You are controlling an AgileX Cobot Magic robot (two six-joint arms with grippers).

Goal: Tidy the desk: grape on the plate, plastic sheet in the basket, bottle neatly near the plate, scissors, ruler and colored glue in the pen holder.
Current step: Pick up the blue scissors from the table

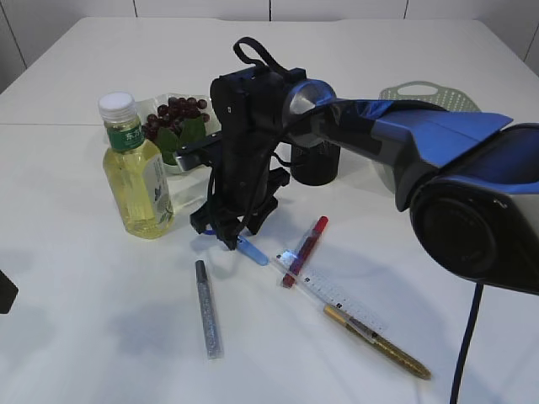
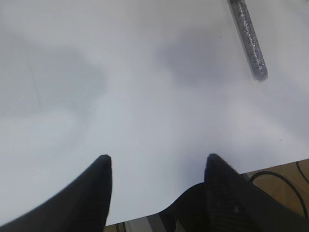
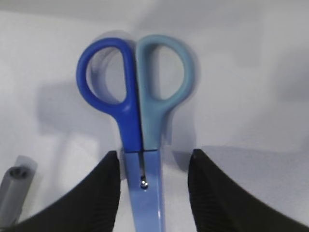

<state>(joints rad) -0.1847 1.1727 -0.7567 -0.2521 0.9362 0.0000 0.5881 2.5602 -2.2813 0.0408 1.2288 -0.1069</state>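
- The white table (image 1: 76, 337) is carrying everything and filling each view.
- The right arm (image 1: 438, 160) is reaching in from three o'clock toward the centre, its right gripper (image 1: 229, 238) pointing down at the tabletop.
- The bottle (image 1: 135, 168) of yellow drink is standing upright at nine o'clock of that gripper.
- The plate (image 1: 160, 108) with the grape (image 1: 175, 116) bunch is sitting at eleven o'clock, just behind the bottle.
- The dark pen holder (image 1: 315, 163) is standing at one o'clock, and the pale basket (image 1: 429, 94) is lying farther off toward two o'clock.
- The clear ruler (image 1: 337, 295) is lying at four o'clock, crossed by the red glue pen (image 1: 305, 251); the gold glue pen (image 1: 379, 343) is lying at five o'clock.
- The silver glue pen (image 1: 208, 310) is lying at six o'clock.
- The scissors (image 3: 135, 106) are lying flat between the right gripper's fingers (image 3: 96, 193), which are straddling the blade near the pivot with a gap on each side, not gripping.
- The left gripper (image 2: 157, 166) is hovering over bare table, its jaws standing apart and holding nothing.
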